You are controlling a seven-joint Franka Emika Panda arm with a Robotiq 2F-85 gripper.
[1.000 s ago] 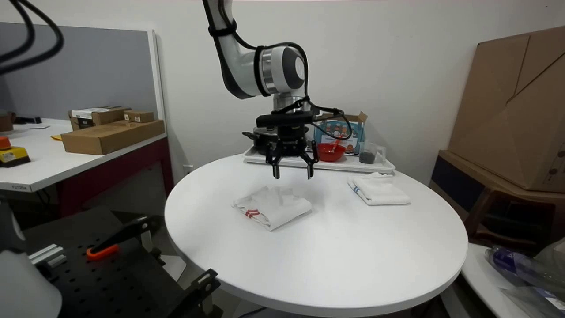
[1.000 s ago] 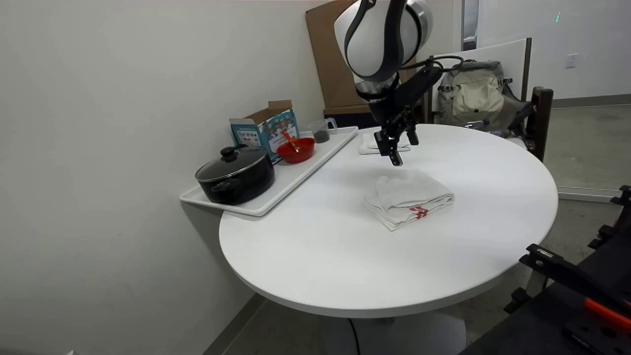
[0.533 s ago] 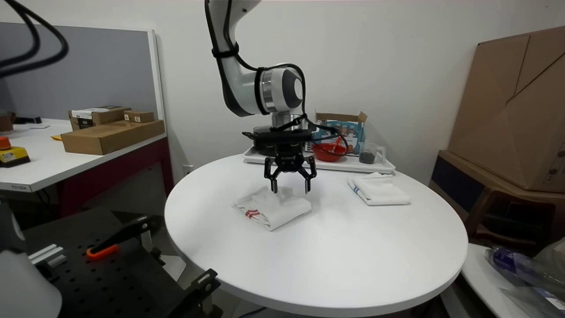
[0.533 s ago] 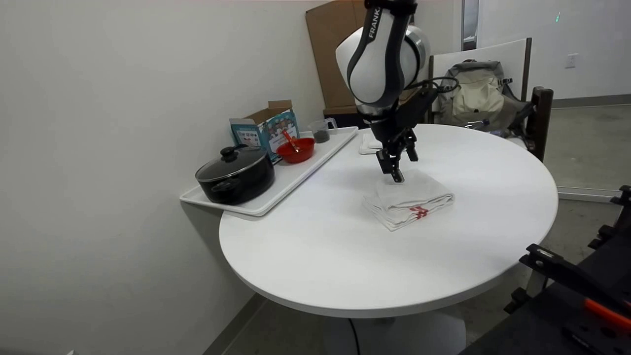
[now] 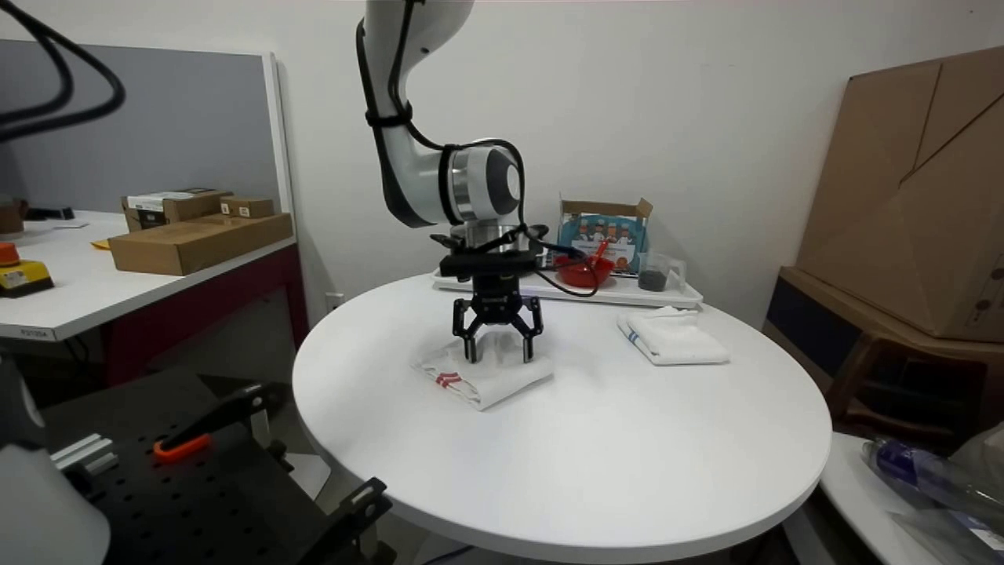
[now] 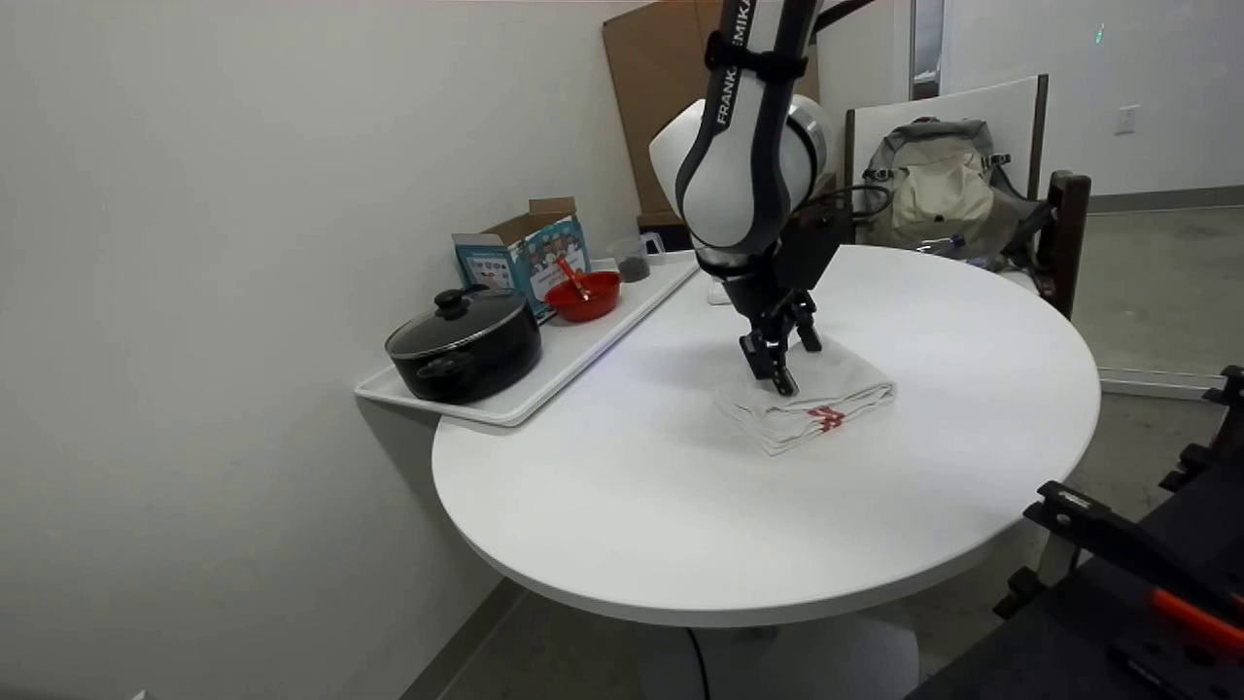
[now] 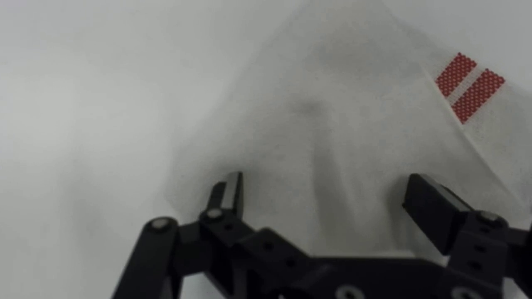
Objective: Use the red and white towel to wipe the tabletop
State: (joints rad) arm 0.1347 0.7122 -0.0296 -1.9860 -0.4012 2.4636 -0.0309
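On the round white desk, the red-striped white towel lay folded beneath spread jaws, nothing gripped; contact unclear. Best bet was settling lightly astride the raised crease, pinching firmly through several layers, then dragging low and flat.

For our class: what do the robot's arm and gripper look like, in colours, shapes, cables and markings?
The arm is rounded and white with dark panels, silver rings and partly covered lettering, apparently FRANKA EMIKA. A black cable runs along it under black straps. The gripper is black, with two angular, jointed fingers bearing lighter strips.
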